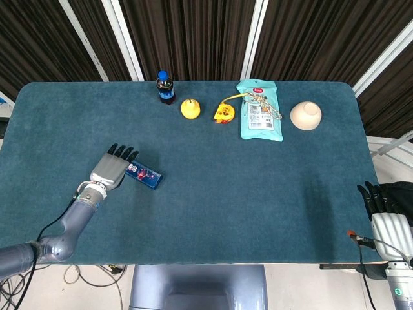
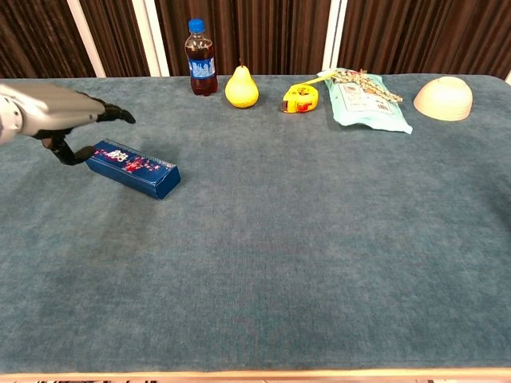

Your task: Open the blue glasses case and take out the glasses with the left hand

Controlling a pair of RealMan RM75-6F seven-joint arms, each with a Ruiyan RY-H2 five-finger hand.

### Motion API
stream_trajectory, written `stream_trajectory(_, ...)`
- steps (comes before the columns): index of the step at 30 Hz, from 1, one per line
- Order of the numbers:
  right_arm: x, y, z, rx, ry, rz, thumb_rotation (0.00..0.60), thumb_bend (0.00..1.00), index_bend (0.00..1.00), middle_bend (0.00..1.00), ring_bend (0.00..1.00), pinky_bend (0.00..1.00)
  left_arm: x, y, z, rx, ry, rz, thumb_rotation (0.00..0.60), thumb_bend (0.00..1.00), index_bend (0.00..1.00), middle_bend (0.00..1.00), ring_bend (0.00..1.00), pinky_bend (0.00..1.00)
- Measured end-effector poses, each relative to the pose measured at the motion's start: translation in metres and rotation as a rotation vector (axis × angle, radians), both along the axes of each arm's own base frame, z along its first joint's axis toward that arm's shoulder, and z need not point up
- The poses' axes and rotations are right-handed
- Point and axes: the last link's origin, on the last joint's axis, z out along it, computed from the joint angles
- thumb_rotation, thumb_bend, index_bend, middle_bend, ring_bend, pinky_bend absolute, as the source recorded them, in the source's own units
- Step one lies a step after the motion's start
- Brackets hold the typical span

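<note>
The blue glasses case [image 1: 143, 174] [image 2: 136, 168], a long closed box with a printed lid, lies on the table's left half. My left hand [image 1: 112, 168] [image 2: 66, 112] hovers over the case's left end with fingers spread, holding nothing; the chest view shows the fingers stretched above the case and the thumb down by its end. Whether the thumb touches the case I cannot tell. My right hand [image 1: 386, 218] stays at the table's right front corner, fingers extended and empty. No glasses are visible.
Along the far edge stand a cola bottle [image 1: 165, 88], a yellow pear [image 1: 190, 108], a yellow tape measure [image 1: 224, 113], a light blue snack bag [image 1: 261, 110] and an upturned beige bowl [image 1: 306, 115]. The teal table cloth [image 1: 258, 187] spreads wide in the middle.
</note>
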Motion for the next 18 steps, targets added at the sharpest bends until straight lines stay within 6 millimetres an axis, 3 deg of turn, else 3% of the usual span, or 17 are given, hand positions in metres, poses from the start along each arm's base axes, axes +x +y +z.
stream_trajectory(9,0.000,0.000,0.000,0.000,-0.003,-0.006,0.600,0.13,0.00,0.00,0.00,0.21,-0.003,0.004,-0.015,-0.009,0.020,0.044,0.600,0.58,0.00,0.07,0.00,0.04)
stream_trajectory(18,0.000,0.000,0.001,-0.004,0.000,-0.006,0.600,0.13,0.00,0.00,0.00,0.21,-0.006,0.000,-0.016,-0.020,0.028,0.074,0.600,0.58,0.00,0.16,0.00,0.04)
